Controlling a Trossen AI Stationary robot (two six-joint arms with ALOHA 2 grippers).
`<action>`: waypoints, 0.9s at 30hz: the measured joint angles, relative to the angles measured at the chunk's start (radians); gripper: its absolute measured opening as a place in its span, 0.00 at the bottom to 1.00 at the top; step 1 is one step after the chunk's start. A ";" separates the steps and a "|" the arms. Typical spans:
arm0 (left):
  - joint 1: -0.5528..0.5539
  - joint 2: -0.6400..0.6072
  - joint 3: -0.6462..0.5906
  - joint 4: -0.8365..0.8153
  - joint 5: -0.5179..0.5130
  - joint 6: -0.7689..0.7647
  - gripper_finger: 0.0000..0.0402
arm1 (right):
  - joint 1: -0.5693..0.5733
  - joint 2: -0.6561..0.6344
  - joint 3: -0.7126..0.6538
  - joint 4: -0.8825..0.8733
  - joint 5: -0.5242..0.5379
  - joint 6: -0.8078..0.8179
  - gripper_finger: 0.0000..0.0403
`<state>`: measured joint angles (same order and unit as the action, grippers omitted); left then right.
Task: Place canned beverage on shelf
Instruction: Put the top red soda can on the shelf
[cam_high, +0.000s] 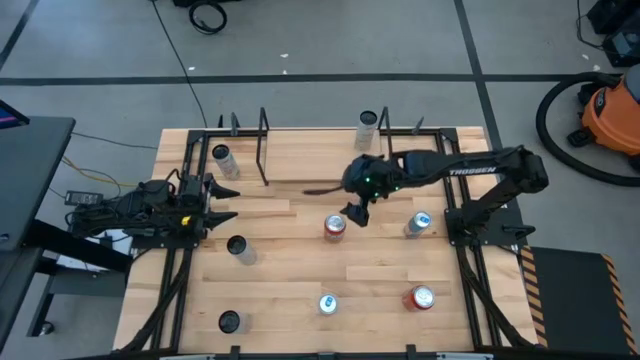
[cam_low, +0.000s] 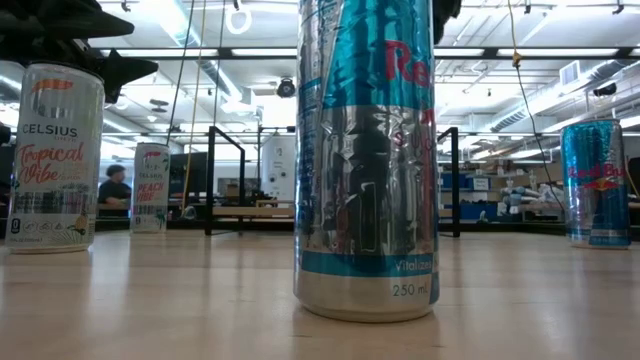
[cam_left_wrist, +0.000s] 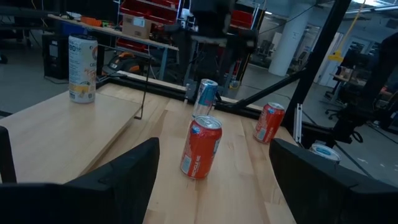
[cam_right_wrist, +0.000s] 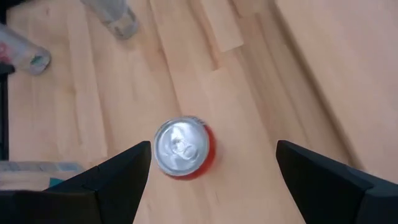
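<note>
eight cans stand upright on the light wood plank table (cam_high: 300, 275); high view used as the clock face.

room: grey floor with tape lines. orange vacuum (cam_high: 612, 108) with black hose on the floor at 2 o'clock, off the table. the low view shows an open workshop with ceiling strip lights and a seated person (cam_low: 115, 190) far back.

shelf (cam_high: 264, 150): black end frames along the table's 12 o'clock edge. a tall white can (cam_high: 367, 126) stands between the frames, by the 3 o'clock one. a dark-topped can (cam_high: 222, 158) sits just beside the 9 o'clock frame.

right arm reaches in from 3 o'clock; "trossen" is readable on its link. right gripper (cam_high: 355, 212) hangs near table centre, fingers spread wide, nothing pinched. the red can (cam_high: 334, 227), the task's can, stands on the table just at its 7 o'clock; in the right wrist view its silver top (cam_right_wrist: 182, 144) shows between the two fingers, clear of both.

left gripper (cam_high: 222, 200) waits at 9 o'clock, fingers spread, empty.

other cans: blue can (cam_high: 418, 222) at 3 o'clock of the red one, second red can (cam_high: 421, 298) at 5 o'clock, silver-blue can (cam_high: 327, 304) at 6 o'clock, two dark-topped cans (cam_high: 237, 247) toward 8 o'clock.

writing, low view: nearest can (cam_low: 365, 160) reads "red bull" in part and "250 ml". white can (cam_low: 55, 155) at 9 o'clock reads "celsius tropical vibe". smaller white can (cam_low: 150, 188) reads "peach vibe". blue can (cam_low: 597, 180) at 3 o'clock carries the red bull mark.
</note>
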<state>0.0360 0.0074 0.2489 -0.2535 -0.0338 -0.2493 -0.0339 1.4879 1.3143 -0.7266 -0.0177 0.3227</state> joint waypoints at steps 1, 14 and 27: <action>0.000 0.000 0.000 0.000 0.000 0.000 0.77 | 0.007 0.000 -0.015 0.016 0.000 0.002 0.88; 0.000 0.000 0.000 -0.001 0.000 0.000 0.77 | 0.060 0.000 -0.177 0.219 0.033 -0.001 0.88; 0.000 0.000 0.000 -0.003 0.000 0.004 0.77 | 0.060 0.000 -0.193 0.243 0.032 -0.001 0.88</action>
<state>0.0360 0.0074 0.2489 -0.2565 -0.0338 -0.2457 0.0265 1.4879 1.1210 -0.4839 0.0147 0.3222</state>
